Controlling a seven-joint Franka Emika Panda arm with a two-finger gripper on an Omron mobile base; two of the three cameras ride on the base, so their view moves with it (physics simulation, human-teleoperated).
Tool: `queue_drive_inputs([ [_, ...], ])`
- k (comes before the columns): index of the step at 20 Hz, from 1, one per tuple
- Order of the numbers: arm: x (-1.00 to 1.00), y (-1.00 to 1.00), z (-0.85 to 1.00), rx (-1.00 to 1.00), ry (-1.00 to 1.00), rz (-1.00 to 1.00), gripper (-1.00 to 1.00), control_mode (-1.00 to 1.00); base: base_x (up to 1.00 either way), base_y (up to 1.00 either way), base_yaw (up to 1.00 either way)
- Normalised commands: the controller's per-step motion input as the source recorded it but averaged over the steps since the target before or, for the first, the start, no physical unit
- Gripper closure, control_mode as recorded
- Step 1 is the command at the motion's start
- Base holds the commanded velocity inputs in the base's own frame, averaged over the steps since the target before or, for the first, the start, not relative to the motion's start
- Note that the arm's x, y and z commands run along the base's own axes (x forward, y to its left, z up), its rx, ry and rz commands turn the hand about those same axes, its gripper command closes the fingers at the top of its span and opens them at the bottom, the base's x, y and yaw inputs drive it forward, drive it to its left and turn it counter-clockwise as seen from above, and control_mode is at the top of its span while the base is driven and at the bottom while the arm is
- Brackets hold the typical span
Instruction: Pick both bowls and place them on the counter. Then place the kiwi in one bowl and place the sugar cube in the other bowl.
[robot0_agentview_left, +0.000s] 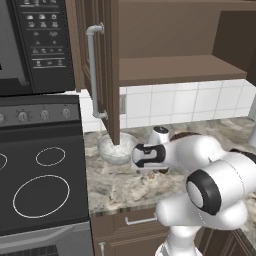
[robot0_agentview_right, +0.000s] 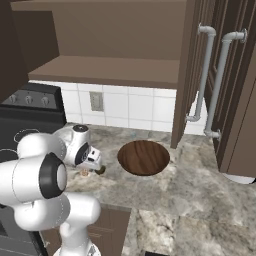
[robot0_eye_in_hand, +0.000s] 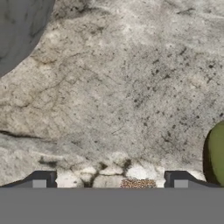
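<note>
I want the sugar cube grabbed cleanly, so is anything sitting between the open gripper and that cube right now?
Nothing visible does. In the hand view the sugar cube lies between the open gripper's tips on bare counter; the kiwi sits off to one side.

The pincer (robot0_eye_in_hand: 109, 183) is standing wide open over the marbled desk (robot0_eye_in_hand: 127, 87), a tan sugar cube (robot0_eye_in_hand: 138, 183) lying between its tips, the kiwi (robot0_eye_in_hand: 216, 153) sitting just outside one tip.

Both base cams sit behind the arm, left and right, looking forward-down at the same counter (robot0_agentview_right: 200, 200); hand cam hovers really close above it, kiwi (robot0_eye_in_hand: 217, 153) at 3 o'clock
</note>
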Motion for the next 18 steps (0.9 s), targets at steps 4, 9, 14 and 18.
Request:
queue_drive_inputs([
  [4, -0.27, -0.01, -0.05, 0.00, 0.00, 0.00, -1.00, -1.00, 0.00, 0.00, 0.00],
  [9, -0.24, -0.04, -0.09, 0.00, 0.00, 0.00, -1.00, -1.00, 0.00, 0.00, 0.00],
  [14, 0.07, -0.04, -0.21, 0.00, 0.00, 0.00, -1.00, -1.00, 0.00, 0.00, 0.00],
  [18, 0.23, 0.00, -0.17, 0.00, -0.01, 0.00, -1.00, -1.00, 0.00, 0.00, 0.00],
])
